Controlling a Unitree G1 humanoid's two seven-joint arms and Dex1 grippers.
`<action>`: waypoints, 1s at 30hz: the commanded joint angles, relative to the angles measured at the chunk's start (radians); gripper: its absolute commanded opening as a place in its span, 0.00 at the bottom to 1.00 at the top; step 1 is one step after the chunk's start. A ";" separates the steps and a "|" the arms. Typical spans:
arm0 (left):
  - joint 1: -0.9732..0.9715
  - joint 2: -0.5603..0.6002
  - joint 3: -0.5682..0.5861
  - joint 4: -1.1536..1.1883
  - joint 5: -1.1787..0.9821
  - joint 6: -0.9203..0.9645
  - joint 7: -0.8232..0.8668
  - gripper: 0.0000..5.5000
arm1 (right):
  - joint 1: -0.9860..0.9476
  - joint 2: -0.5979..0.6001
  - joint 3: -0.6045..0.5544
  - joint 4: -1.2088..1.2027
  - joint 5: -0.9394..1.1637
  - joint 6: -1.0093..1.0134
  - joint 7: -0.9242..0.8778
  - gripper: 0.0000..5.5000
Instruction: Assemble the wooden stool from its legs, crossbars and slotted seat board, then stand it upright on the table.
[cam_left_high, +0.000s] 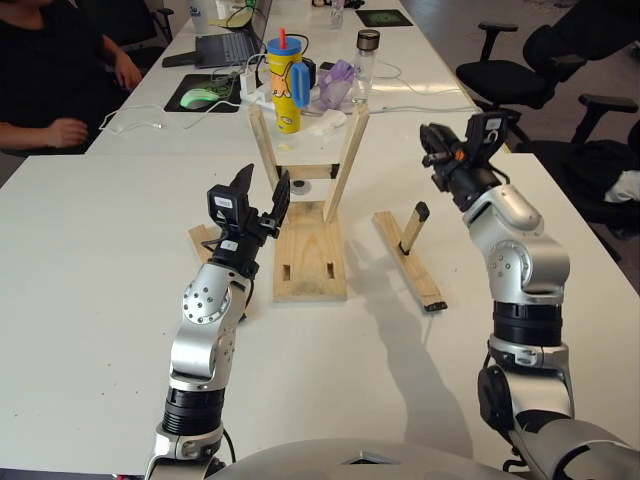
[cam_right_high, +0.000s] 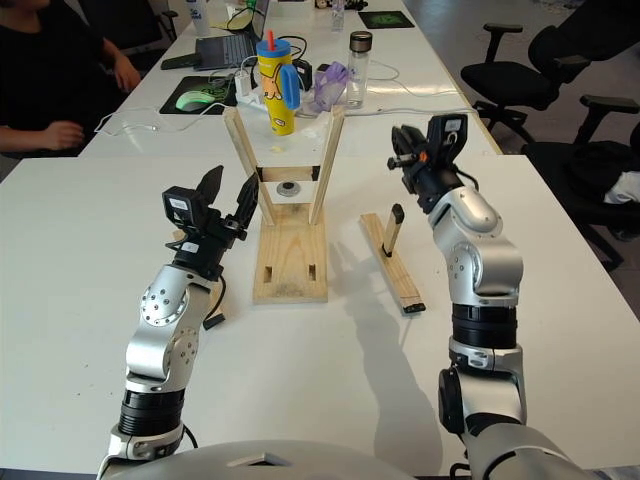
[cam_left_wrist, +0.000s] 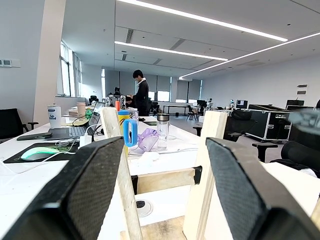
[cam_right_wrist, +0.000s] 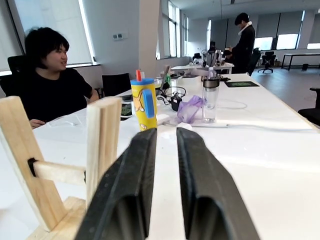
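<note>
Slotted seat board (cam_left_high: 310, 262) lies flat on the white surface (cam_left_high: 100, 300), slots up. That suits pushing legs in from above, so I judge the stool is being built upside down. At the board's far end two legs (cam_left_high: 349, 160) stand in it, leaning apart, joined by one crossbar (cam_left_high: 306, 172). That makes about half the frame; two near slots are still bare.

Left gripper (cam_left_high: 263, 183) hovers just left of the board's far end, by the left standing leg. It is wide open and holds nothing. In the left wrist view both legs sit framed between its pads (cam_left_wrist: 85, 200), so it looks lined up to steady or press that frame.

Right gripper (cam_right_wrist: 165, 180) is raised well right of the board, beyond its far end. Its fingers are almost together and it is empty.

A loose leg (cam_left_high: 410, 265) lies right of the board with a short dark-tipped crossbar (cam_left_high: 414, 226) sticking up from it. Another wooden piece (cam_left_high: 200, 237) lies left of the board, partly hidden under the left arm; likely the remaining leg.

Beyond the board's far end on the next surface: yellow cup (cam_left_high: 286, 88), bottle (cam_left_high: 366, 62), purple bag (cam_left_high: 338, 84). These are behind the standing legs and not in the way. The upright legs themselves are what a reaching arm could knock.
</note>
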 joint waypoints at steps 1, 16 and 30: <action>-0.002 0.003 0.003 0.011 0.008 0.007 0.002 0.55 | -0.028 0.002 0.007 -0.014 -0.010 -0.012 0.013 0.13; -0.025 -0.003 -0.003 0.022 0.005 0.003 -0.007 0.55 | 0.202 0.061 0.118 0.295 -0.179 0.047 -0.061 0.13; -0.020 -0.008 0.003 0.041 0.015 -0.018 0.004 0.55 | 0.048 0.015 0.079 0.058 -0.208 -0.244 0.001 0.13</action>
